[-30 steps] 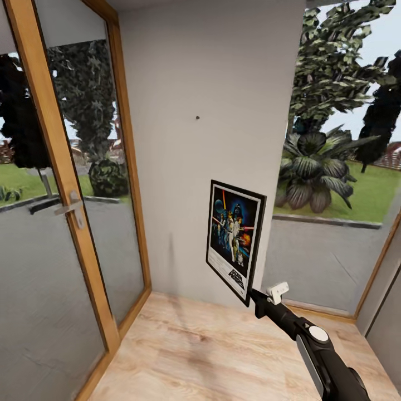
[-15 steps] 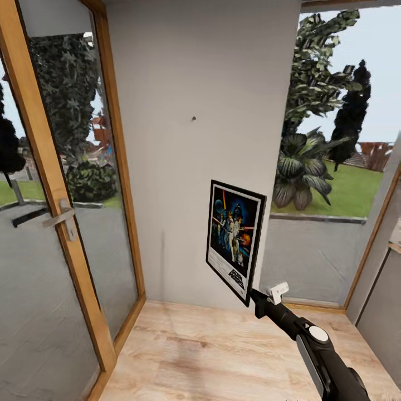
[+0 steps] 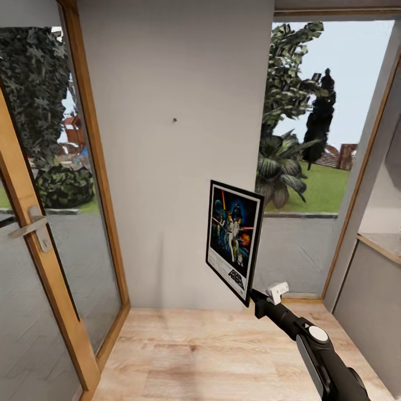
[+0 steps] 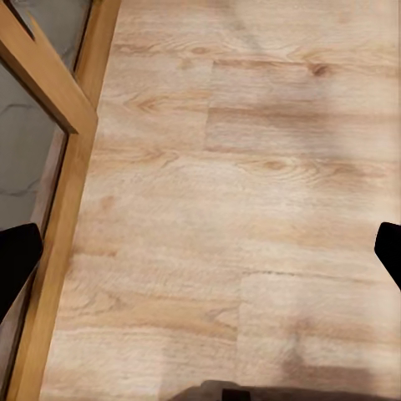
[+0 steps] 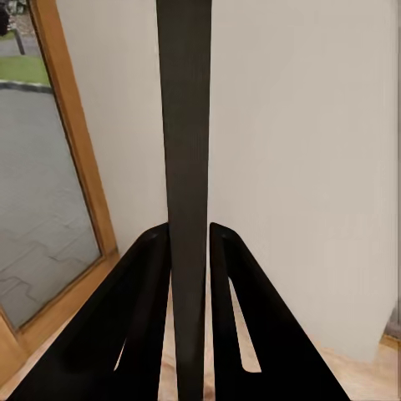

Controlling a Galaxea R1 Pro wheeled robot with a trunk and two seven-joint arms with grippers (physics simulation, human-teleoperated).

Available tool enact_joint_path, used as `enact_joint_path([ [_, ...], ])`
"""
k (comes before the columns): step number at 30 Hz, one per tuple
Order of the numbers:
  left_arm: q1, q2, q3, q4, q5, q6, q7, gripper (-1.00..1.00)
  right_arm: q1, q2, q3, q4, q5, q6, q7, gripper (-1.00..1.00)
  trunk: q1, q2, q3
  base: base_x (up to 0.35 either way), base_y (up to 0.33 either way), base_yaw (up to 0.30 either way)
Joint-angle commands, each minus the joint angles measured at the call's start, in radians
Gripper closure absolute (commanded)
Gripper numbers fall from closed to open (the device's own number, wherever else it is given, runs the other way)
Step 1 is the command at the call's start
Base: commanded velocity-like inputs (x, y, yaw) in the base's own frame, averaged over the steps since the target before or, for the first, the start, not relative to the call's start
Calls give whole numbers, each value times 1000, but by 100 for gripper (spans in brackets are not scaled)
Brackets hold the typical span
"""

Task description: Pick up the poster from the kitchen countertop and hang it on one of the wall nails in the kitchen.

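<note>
Holding the poster [image 3: 234, 240] upright out in front of the robot, the right gripper [image 3: 253, 297] has it pinched at the bottom corner nearest the arm, well short of the grey wall [image 3: 167, 67]. It's off the floor entirely, nothing carrying it but the gripper. My guess is it's light and stiff, since it stands straight with no sag, but a thin frame held by one corner could swing or slip, so a grip lower-middle on the edge would feel safer.

The head view gives you the nail [image 3: 174, 120], a tiny speck high on the wall, up and left of the poster. The right wrist view instead shows the frame edge-on, with both fingers [image 5: 142, 317] clamped flat against it. The left gripper [image 4: 200, 259] is spread wide over bare wooden floor [image 4: 251, 167], carrying nothing.
</note>
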Motion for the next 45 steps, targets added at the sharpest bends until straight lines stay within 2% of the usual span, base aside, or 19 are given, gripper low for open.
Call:
enact_joint_path([
  [1,1,0,1,-1,0,-2,-1,-100,0,0,-2,0,-2,1,8,100,0,0,0,76,89,-29],
  [15,1,0,5,1,-2,-2,1,-100,-1,0,-3,-1,-6,1,9,100,0,0,0,97,62,-4],
  [32,1,0,5,1,-2,-2,1,-100,0,0,-2,-1,-6,0,9,100,0,0,0,301,98,0],
  [45,1,0,5,1,-2,-2,1,-100,-1,0,-3,-1,-6,2,10,100,0,0,0,314,13,0],
])
